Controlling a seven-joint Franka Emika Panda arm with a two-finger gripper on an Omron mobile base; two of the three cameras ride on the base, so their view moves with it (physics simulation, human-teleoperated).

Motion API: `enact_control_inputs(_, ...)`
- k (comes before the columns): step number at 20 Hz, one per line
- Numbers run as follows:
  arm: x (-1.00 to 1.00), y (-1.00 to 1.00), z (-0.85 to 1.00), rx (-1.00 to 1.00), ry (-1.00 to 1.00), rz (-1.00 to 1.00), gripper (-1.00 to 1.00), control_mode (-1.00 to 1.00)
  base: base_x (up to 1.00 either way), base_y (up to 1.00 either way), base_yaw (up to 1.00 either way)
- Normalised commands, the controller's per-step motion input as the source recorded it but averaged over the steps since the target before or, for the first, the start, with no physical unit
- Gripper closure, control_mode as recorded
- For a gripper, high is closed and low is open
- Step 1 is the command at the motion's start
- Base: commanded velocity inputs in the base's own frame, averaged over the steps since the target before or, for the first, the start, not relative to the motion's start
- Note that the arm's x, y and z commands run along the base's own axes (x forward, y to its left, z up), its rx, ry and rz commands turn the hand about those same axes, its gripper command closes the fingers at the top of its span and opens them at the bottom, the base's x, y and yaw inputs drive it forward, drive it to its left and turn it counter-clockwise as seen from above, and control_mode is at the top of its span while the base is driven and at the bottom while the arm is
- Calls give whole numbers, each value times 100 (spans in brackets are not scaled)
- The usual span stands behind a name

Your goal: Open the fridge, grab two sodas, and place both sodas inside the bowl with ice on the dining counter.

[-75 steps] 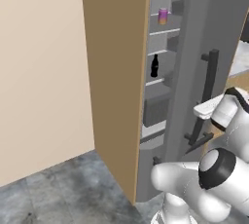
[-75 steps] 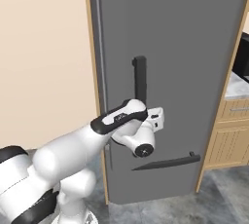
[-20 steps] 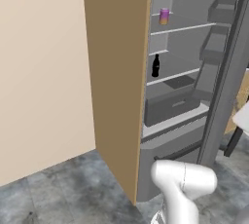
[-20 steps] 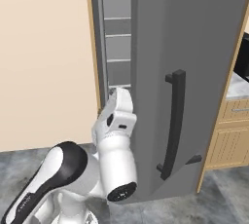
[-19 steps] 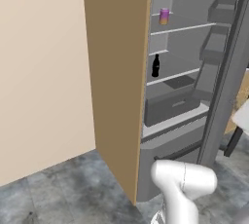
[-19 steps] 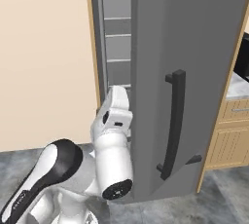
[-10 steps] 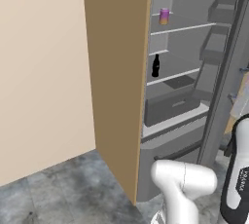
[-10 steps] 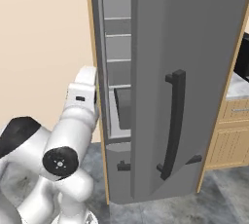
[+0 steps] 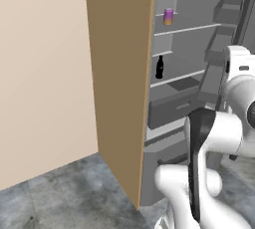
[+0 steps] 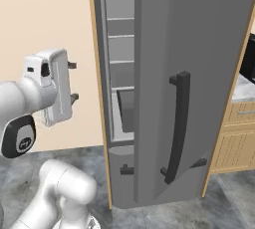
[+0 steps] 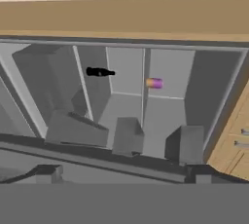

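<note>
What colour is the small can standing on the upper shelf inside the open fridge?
The small can is purple-pink, fading to orange at its base; the left base view shows it best.

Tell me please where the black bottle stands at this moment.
In the left base view the black bottle stands upright at the left end of a middle shelf in the open fridge, one shelf below the purple-pink can.

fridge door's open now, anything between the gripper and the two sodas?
Nothing visible. The hand view looks straight into the open fridge at the black bottle and the purple-pink can, each alone on its shelf. The open gripper is outside the fridge. The door is swung clear of the shelves.
</note>
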Motion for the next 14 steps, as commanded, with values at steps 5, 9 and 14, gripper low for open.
enact_control_inputs(5,27,57,-7,-15,7,-44,-100,-100,0,0,0)
enact_control_inputs(9,36,8,-61,6,0,-24,-100,-100,0,0,0)
enact_control_inputs(14,58,0,-34,12,0,-11,-100,-100,0,0,0)
